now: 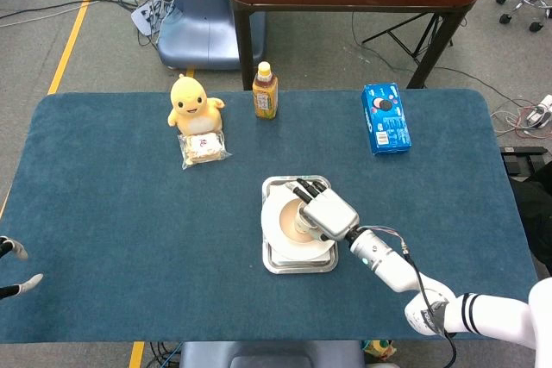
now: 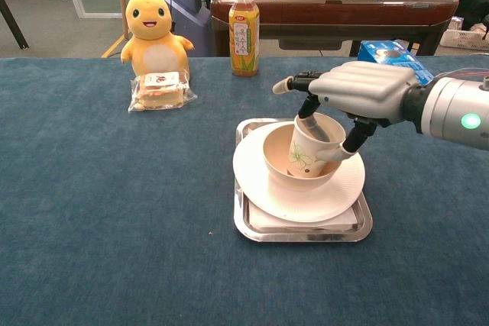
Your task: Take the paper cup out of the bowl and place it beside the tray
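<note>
A white paper cup [image 2: 309,148] with a green leaf print still stands in the cream bowl [image 2: 281,171], tilted. My right hand [image 2: 359,93] pinches its rim from above, one finger inside and the thumb outside. The bowl sits on a white plate [image 2: 260,188] on a metal tray [image 2: 252,227]. From the head view the right hand [image 1: 326,210] covers most of the cup [image 1: 301,217] over the tray [image 1: 276,260]. Only the fingertips of my left hand [image 1: 12,269] show at the left edge, apart and holding nothing.
A yellow plush toy [image 2: 155,33] stands behind a wrapped snack [image 2: 159,90] at the back left. An orange drink bottle [image 2: 244,30] stands behind the tray. A blue cookie box [image 1: 385,118] lies at the back right. Blue cloth covers the table [image 1: 129,204].
</note>
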Tool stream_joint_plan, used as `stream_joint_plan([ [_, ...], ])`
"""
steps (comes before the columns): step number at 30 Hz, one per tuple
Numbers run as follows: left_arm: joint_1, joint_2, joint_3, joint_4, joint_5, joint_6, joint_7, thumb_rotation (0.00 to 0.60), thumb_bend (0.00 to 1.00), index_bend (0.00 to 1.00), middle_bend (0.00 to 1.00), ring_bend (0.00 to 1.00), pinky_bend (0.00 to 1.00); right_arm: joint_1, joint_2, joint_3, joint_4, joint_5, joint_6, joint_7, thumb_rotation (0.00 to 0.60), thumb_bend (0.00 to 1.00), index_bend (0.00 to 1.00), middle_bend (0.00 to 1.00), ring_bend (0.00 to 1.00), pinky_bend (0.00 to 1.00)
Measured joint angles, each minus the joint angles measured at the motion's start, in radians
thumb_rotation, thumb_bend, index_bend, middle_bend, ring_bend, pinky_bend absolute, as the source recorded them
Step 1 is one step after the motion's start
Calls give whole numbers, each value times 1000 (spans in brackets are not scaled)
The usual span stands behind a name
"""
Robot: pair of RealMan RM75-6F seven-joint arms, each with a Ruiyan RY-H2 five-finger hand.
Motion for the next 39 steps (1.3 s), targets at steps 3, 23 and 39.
stream_joint_plan([
  [3, 0, 0, 0, 0, 0, -1, 0, 600, 0, 546, 426, 313, 445, 2, 9, 5, -14, 0, 4, -7, 600, 360, 666, 68, 0, 180],
  [23, -3, -3, 1, 4, -2, -8, 6, 600, 0, 546, 426, 312, 445, 19, 110, 57, -113, 27, 36, -56, 600, 360, 679, 68, 0, 180],
  [39, -6, -10, 5, 3, 5, -11, 16, 600, 0, 541, 426, 313, 446, -30, 235, 18, -180, 81, 60, -107, 600, 360, 685, 82, 0, 180],
])
